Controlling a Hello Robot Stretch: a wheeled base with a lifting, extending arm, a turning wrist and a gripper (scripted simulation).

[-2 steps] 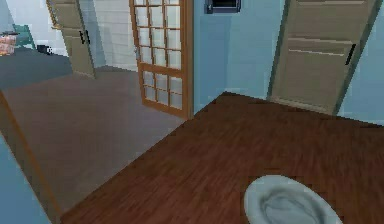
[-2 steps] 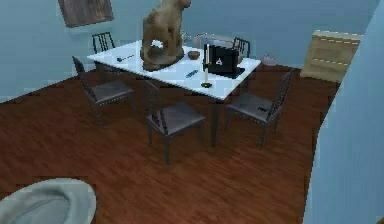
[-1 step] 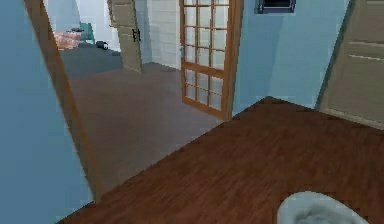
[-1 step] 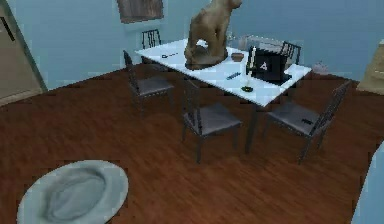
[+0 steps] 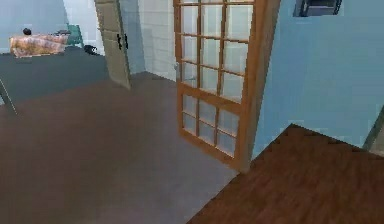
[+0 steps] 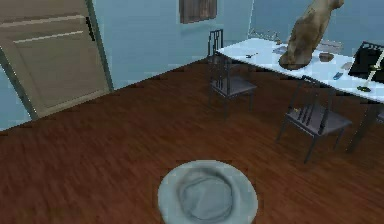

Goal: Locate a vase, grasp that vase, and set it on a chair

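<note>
which thing here is the vase i cannot tell for sure. the likeliest is the tall brown shape (image 6: pixel 303 42) standing on the table (image 6: pixel 255 50) at the arm side view's far right. it leans and has an uneven outline, so it may be a statue instead. if it is the vase, i judge it stiff, fairly heavy, top-heavy and breakable, with a surface that could slip. take hold low on its body, where it narrows enough, and keep it upright. the left chair (image 6: pixel 230 82) and right chair (image 6: pixel 316 115) stand just beside the table's near side, so a set-down place is near the shape. a grey round thing (image 6: pixel 208 193) lies on the wood floor, near and middle. the gripper's state cannot be told, nor how the brown shape lies relative to it. the shape stands far off across the floor from the robot.
</note>
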